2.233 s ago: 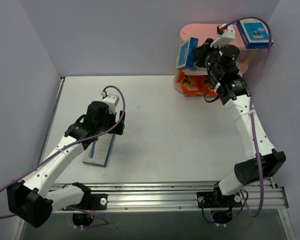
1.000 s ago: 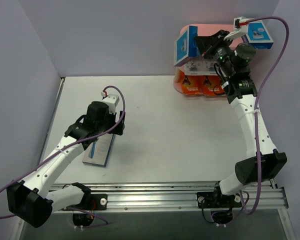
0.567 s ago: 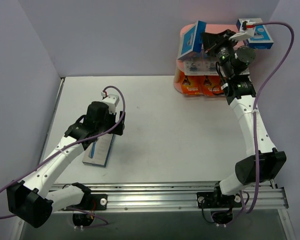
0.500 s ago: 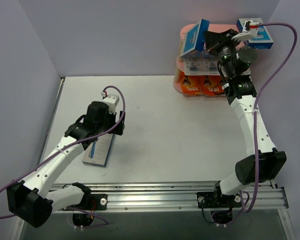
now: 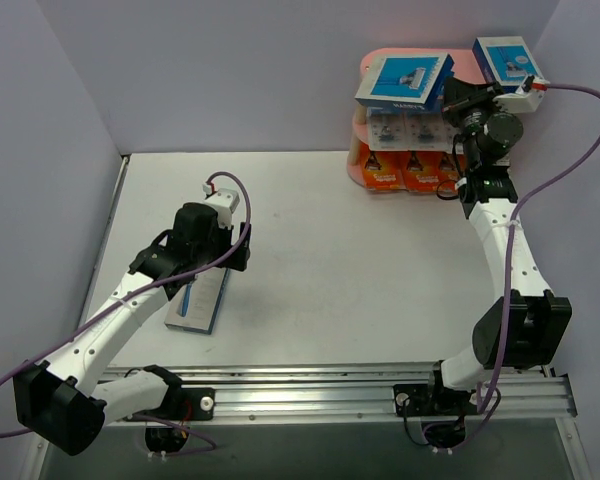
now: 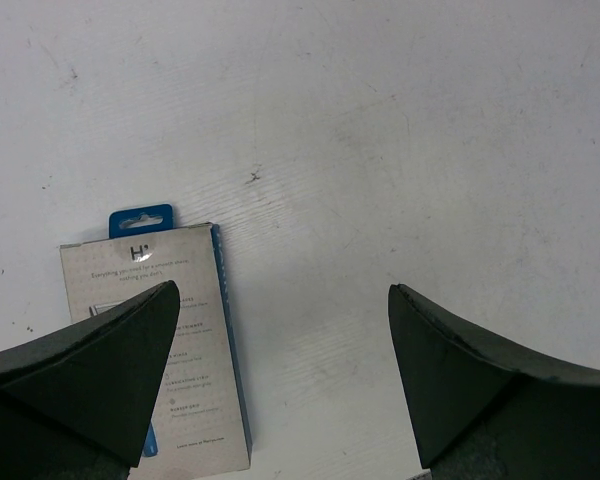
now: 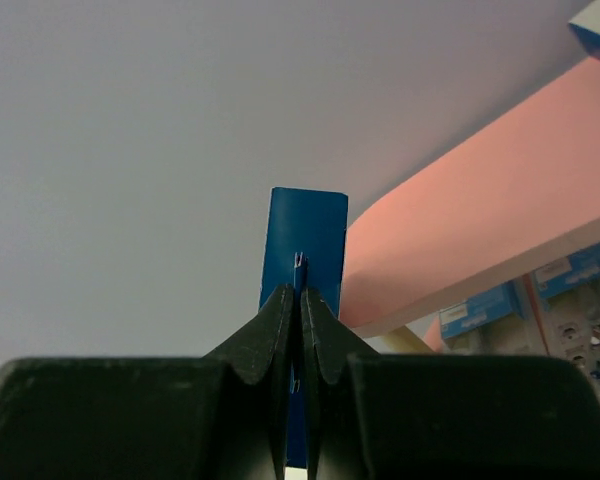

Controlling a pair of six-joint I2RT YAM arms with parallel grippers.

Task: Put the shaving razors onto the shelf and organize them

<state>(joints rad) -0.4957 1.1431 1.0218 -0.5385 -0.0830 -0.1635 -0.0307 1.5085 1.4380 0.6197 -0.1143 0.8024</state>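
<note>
We see the pink shelf (image 5: 358, 118) standing at the far right corner of the surface (image 5: 360, 260). The right fingers (image 7: 288, 320) are closed tight on the thin edge of a blue razor box (image 5: 405, 78). They hold it face up and about level at the left end of the shelf's top board, its left part reaching past the board's edge. We cannot tell whether this box rests on the board or hangs just over it. At the right end of the same board lies a second blue box (image 5: 508, 60), apart from the held one, with the right fingers between them. On the middle board we make out a row of white-blue blister cards (image 5: 410, 125), and on the bottom board orange boxes (image 5: 400, 170) stand side by side facing the near edge. The left fingers (image 6: 150, 320) are spread wide and grip nothing. They hang above the left half of the surface, over the far end of a grey-blue box (image 6: 195, 330). That box lies flat toward the near left corner, printed grey face up; one finger covers part of it in the wrist view, the other is over bare surface.
</note>
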